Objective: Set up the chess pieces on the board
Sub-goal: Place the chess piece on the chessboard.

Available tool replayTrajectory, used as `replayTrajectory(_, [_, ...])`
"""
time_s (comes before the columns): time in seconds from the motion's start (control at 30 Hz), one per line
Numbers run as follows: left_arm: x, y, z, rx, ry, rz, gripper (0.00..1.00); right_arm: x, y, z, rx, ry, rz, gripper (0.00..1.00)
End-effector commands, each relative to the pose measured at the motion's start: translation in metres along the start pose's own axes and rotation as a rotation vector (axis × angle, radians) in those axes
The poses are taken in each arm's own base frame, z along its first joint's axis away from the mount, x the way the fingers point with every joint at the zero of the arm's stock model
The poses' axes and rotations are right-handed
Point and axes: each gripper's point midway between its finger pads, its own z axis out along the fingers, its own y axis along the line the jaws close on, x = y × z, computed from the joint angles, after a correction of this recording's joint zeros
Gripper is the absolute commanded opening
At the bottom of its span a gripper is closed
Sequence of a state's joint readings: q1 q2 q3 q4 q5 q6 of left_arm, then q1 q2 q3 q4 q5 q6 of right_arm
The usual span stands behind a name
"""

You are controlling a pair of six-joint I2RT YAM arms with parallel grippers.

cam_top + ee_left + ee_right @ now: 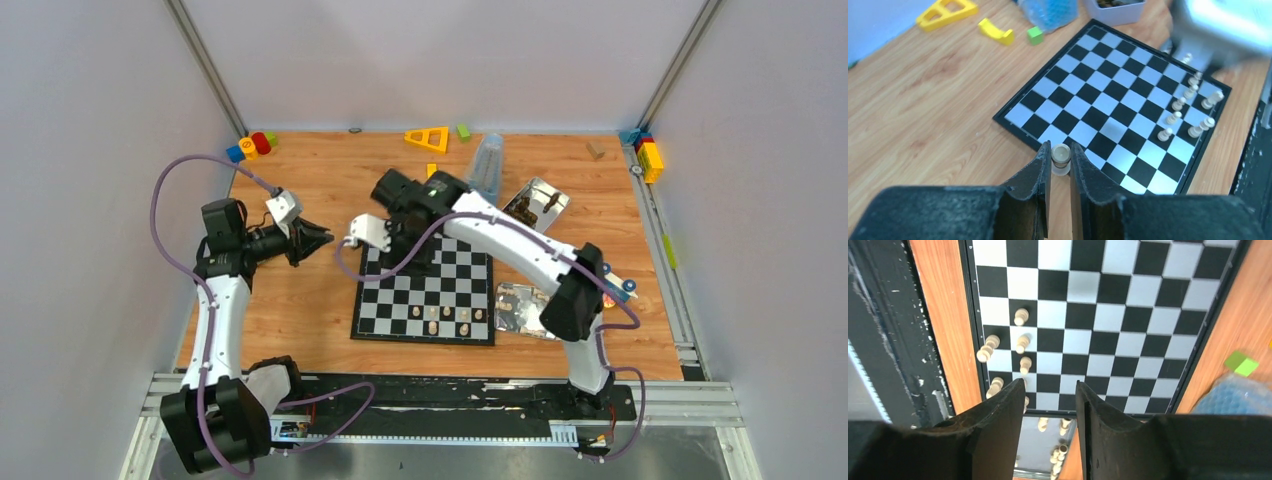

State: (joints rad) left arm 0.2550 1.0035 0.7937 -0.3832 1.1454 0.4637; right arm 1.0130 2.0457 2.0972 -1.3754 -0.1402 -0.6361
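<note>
The left end effector pinches a pale chess piece beside the board, mid-tabletop. The right end effector, spread, apparently empty, hangs over the board; chessmen line its near edge.

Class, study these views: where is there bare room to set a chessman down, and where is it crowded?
Free: the board's middle and far rows; the wood between its left rim and the left arm. Crowded: the near rows of chess pieces; right of the board, a foil tin and the right arm.
</note>
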Motion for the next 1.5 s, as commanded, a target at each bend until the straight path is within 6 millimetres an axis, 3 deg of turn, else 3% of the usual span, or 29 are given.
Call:
replayTrajectory(0.0, [-0.005, -0.040, 0.005, 0.229, -0.120, 0.301, 0.08, -0.001, -0.010, -0.048, -0.051, -0.254, 0.133, 0.43])
replayTrajectory(0.1, [0.008, -0.072, 0.007, 0.342, -0.158, 0.359, 0.19, 0.019, -0.026, -0.066, -0.045, -0.340, 0.219, 0.43])
replayTrajectory(0.27, [0.027, -0.107, 0.018, 0.493, -0.179, 0.451, 0.23, 0.058, -0.034, -0.064, -0.025, -0.382, 0.325, 0.41])
replayTrajectory(0.43, [0.047, -0.124, 0.029, 0.611, -0.172, 0.456, 0.22, 0.086, -0.024, -0.050, -0.043, -0.402, 0.405, 0.40])
replayTrajectory(0.53, [0.046, -0.135, 0.030, 0.668, -0.180, 0.418, 0.22, 0.097, -0.017, -0.044, -0.056, -0.423, 0.432, 0.39])
replayTrajectory(0.7, [0.040, -0.134, 0.034, 0.706, -0.155, 0.297, 0.21, 0.116, -0.013, -0.035, -0.053, -0.424, 0.473, 0.38])
replayTrajectory(0.83, [0.021, -0.132, 0.037, 0.709, -0.163, 0.193, 0.16, 0.125, -0.013, -0.030, -0.057, -0.422, 0.496, 0.38])
replayTrajectory(1.0, [-0.020, -0.117, 0.046, 0.692, -0.203, 0.052, 0.12, 0.125, -0.017, -0.028, -0.057, -0.417, 0.503, 0.37])
replayTrajectory(1.17, [-0.050, -0.104, 0.053, 0.694, -0.211, 0.026, 0.11, 0.126, -0.021, -0.028, -0.046, -0.407, 0.505, 0.37])
replayTrajectory(1.47, [-0.113, -0.102, 0.057, 0.754, -0.170, -0.022, 0.09, 0.126, -0.034, -0.028, -0.022, -0.383, 0.502, 0.37])
